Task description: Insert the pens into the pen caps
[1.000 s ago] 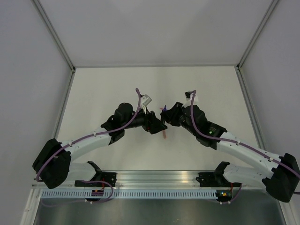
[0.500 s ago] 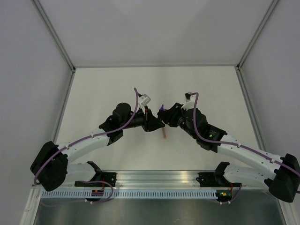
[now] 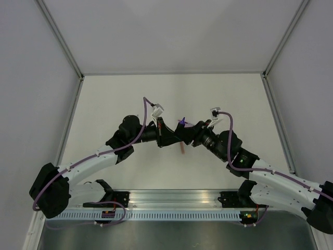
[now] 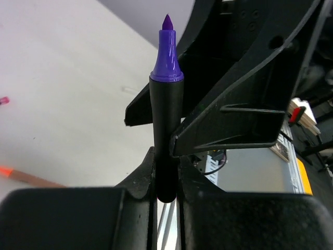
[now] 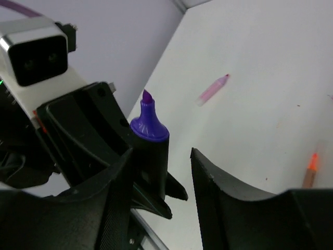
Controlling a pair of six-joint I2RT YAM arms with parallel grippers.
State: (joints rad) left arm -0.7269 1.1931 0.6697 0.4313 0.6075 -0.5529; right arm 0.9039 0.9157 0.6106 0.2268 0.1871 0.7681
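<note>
The left gripper (image 4: pixel 166 174) is pinched shut on the lower end of a black pen (image 4: pixel 166 125), whose purple tip points up. The right gripper (image 5: pixel 161 156) is spread around the same pen, with one finger clear of it. A pink pen (image 5: pixel 213 88) lies on the table (image 5: pixel 270 62). An orange pen (image 5: pixel 310 169) is partly hidden behind a right finger. Seen from above, the grippers cover most of the black pen.

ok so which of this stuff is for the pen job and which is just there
for the job: purple-tipped pen in the left hand, pink pen, orange pen
just there: purple cables, metal rail
</note>
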